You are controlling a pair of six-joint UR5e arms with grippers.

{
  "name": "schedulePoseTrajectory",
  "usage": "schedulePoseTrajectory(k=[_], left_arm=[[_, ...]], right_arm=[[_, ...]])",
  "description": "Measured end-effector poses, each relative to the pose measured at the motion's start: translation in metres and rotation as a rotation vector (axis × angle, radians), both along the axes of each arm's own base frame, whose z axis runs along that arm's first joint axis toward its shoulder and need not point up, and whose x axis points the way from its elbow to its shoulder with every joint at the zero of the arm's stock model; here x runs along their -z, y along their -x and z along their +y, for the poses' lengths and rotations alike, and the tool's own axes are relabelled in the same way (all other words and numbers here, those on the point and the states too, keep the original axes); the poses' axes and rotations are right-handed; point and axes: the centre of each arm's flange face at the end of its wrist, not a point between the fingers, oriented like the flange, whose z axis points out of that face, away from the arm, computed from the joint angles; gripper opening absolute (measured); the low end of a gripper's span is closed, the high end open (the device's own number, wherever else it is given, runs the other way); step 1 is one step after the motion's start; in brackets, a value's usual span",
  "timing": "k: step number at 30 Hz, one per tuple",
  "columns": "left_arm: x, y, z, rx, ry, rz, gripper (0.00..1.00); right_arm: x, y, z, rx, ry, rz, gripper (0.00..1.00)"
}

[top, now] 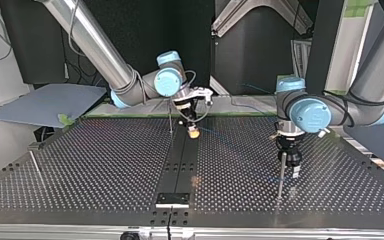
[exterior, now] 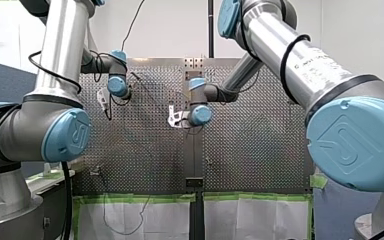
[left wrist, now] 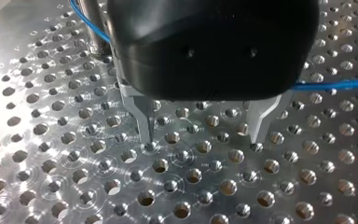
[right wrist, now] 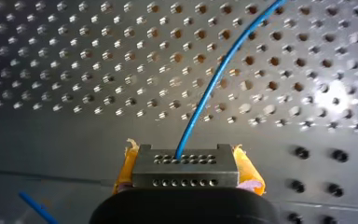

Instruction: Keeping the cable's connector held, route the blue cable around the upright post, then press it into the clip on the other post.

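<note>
Clamped between yellow pads of right gripper (right wrist: pixel 185 161): grey drilled metal connector block (right wrist: pixel 185 175). From it, thin blue cable (right wrist: pixel 213 84) led to slim upright steel post (left wrist: pixel 92 28), bent round it. Just beside post, left gripper (left wrist: pixel 204 140) spread wide, empty. Likely trouble: slack slipping off post, or snagging those open fingers.

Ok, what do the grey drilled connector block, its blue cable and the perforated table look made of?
Grey drilled connector block: likely metal, matte machined look, crisp edges. Thin blue cable: probably plastic-sheathed, smooth, slight sheen. Perforated table: metal, brushed, glare around holes.
</note>
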Motion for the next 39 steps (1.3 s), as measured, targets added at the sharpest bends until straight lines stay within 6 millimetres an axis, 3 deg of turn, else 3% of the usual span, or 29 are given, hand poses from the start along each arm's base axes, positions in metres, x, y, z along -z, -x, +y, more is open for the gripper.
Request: schedulePoseTrajectory(k=[11, 39], left_arm=[[0.011, -0.005, 0.000, 0.030, 0.028, 0.015, 0.98], [0.012, -0.005, 0.003, 0.022, 0.033, 0.014, 0.98]], right_arm=[[0.036, 0.007, -0.001, 0.008, -0.031, 0.049, 0.00], [0.198, 0.023, 0.021, 0.055, -0.150, 0.194, 0.00]])
